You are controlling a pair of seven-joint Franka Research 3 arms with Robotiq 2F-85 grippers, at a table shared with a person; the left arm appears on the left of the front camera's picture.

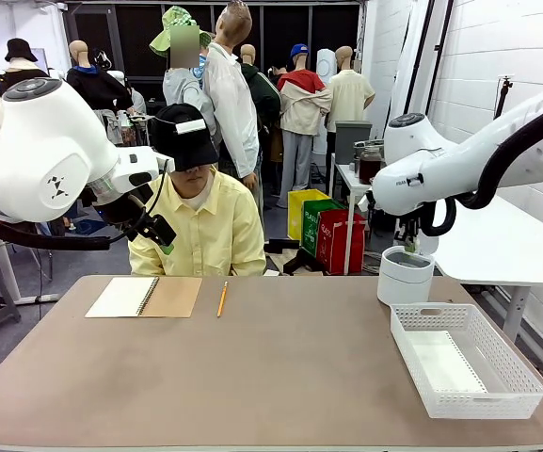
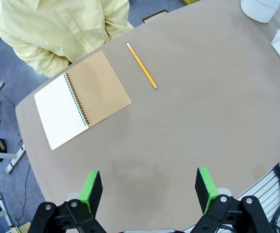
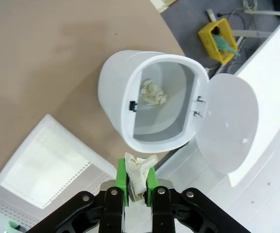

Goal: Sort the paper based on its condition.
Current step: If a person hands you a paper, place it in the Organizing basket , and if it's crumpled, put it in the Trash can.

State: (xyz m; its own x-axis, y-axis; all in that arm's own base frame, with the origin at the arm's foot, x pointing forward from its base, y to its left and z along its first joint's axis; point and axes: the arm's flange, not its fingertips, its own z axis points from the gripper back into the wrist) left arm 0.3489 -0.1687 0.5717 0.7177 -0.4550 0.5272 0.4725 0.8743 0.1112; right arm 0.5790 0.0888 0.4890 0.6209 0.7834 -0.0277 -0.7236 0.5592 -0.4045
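Observation:
My right gripper (image 3: 136, 180) is shut on a crumpled wad of white paper (image 3: 139, 164), just above the open mouth of a small white bin (image 3: 114, 92). Another crumpled wad (image 3: 153, 92) lies at the bottom of that bin. In the front view the right gripper (image 1: 408, 247) hangs right over the bin (image 1: 404, 279) at the table's far right. A flat white sheet (image 1: 438, 363) lies in the white basket (image 1: 511, 386). My left gripper (image 2: 148, 191) is open over bare table, high at the left (image 1: 153, 229).
A spiral notebook (image 1: 144, 297) with a tan cover lies open at the far left, with a yellow pencil (image 1: 222, 298) beside it. A person in a yellow shirt (image 1: 200, 235) sits behind them. The bin's lid (image 3: 224, 128) hangs open off the table's edge.

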